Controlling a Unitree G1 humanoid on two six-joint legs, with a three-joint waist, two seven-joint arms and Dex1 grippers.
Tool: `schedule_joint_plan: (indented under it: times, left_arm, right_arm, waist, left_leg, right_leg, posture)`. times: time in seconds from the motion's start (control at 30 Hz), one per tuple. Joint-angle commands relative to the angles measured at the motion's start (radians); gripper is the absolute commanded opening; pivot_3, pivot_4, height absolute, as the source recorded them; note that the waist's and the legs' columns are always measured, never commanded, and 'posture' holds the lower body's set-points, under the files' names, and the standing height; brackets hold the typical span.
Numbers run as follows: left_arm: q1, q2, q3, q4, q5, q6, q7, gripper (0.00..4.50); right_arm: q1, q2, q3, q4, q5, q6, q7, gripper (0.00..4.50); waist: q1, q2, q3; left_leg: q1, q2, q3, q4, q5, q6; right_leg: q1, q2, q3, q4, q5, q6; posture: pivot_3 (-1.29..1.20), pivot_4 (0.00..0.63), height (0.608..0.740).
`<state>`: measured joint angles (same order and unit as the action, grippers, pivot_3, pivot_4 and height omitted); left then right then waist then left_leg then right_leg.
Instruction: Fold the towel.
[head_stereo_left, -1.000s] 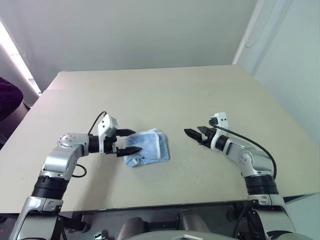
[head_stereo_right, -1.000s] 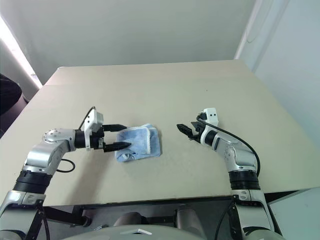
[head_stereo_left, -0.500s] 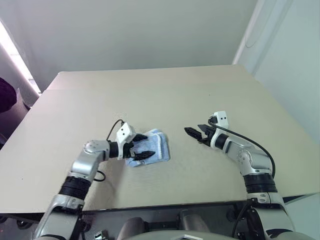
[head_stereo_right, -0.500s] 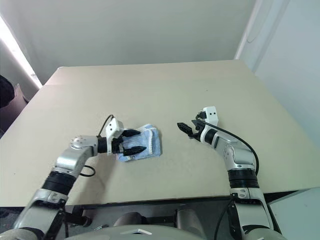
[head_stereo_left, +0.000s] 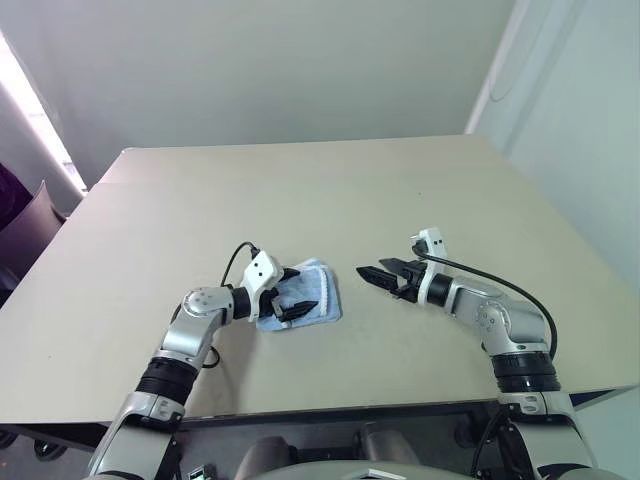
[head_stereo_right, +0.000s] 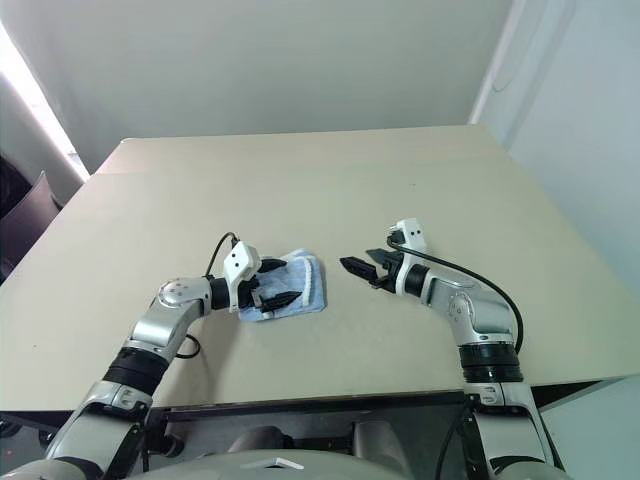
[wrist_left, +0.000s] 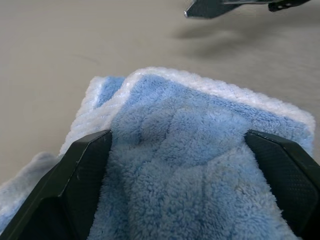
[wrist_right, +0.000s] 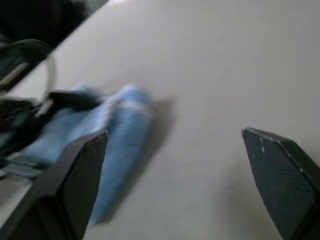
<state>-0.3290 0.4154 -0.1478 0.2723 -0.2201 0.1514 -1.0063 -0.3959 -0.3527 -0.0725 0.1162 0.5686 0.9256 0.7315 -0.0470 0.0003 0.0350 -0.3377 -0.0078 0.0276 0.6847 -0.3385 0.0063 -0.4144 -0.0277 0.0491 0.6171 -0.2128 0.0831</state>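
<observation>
Where pale walls meet behind it, a smooth beige rectangular table (head_stereo_left: 400, 190) carries the small light-blue terry towel (head_stereo_left: 305, 303), folded into a fluffy wad with white stitched edging. It lies between the wide-spread fingers of the left gripper (head_stereo_left: 288, 294). Just beside, the right gripper (head_stereo_left: 382, 274) hangs spread wide and empty, pointing at it.

A wide beige surface (head_stereo_left: 330, 190) lies under and all around the fingers, plain and matte, running well beyond them to a straight far edge. Past that edge, well away from the fingers, stands a pale grey-green wall (head_stereo_left: 260, 70), and off past the right fingers a lighter wall (head_stereo_left: 590, 120) meets it at a white corner strip (head_stereo_left: 490, 70). Out beyond the left fingers, past the surface's side edge, a dark chair back (head_stereo_left: 30, 215) shows below a bright window strip (head_stereo_left: 30, 110).
</observation>
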Motion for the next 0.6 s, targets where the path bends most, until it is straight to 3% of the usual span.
schedule_joint_plan:
  times: [0.03,0.23,0.43,0.6]
  left_arm:
    - [-0.002,0.048,0.064,-0.117,-0.07,0.066,-0.022,4.46]
    - [-0.006,0.14,0.162,-0.241,-0.148,0.15,-0.02,4.46]
    - [0.083,0.245,0.191,-0.341,-0.151,0.163,-0.045,4.46]
    - [0.167,0.277,0.216,-0.397,-0.167,0.178,-0.028,4.46]
  right_arm:
    - [-0.088,0.006,-0.028,0.029,0.092,0.137,0.027,4.5]
    - [-0.254,0.057,-0.02,0.312,0.106,0.319,0.033,4.5]
    - [-0.343,0.097,0.045,0.487,0.048,0.301,0.087,4.5]
    - [-0.386,0.127,0.081,0.539,0.03,0.29,0.154,4.5]
  waist:
    - [0.001,0.0,0.0]
    - [0.002,-0.001,0.0]
    - [-0.002,0.0,0.0]
    - [-0.01,0.0,0.0]
  left_leg:
    - [-0.001,0.0,0.0,0.0,0.0,0.0]
    - [-0.002,0.001,0.0,-0.001,0.0,0.0]
    - [-0.004,0.001,0.001,-0.002,0.0,0.0]
    - [-0.004,0.001,0.001,-0.002,0.0,0.0]
  right_leg:
    - [-0.002,0.0,0.0,0.001,0.001,0.001]
    - [-0.004,0.0,0.0,0.002,0.001,0.001]
    - [-0.007,0.0,0.0,0.001,0.002,0.002]
    - [-0.007,0.0,0.0,0.002,0.002,0.002]
  posture:
    - [0.0,0.0,0.74]
    - [0.0,0.0,0.74]
    - [0.0,0.0,0.74]
    - [0.0,0.0,0.74]
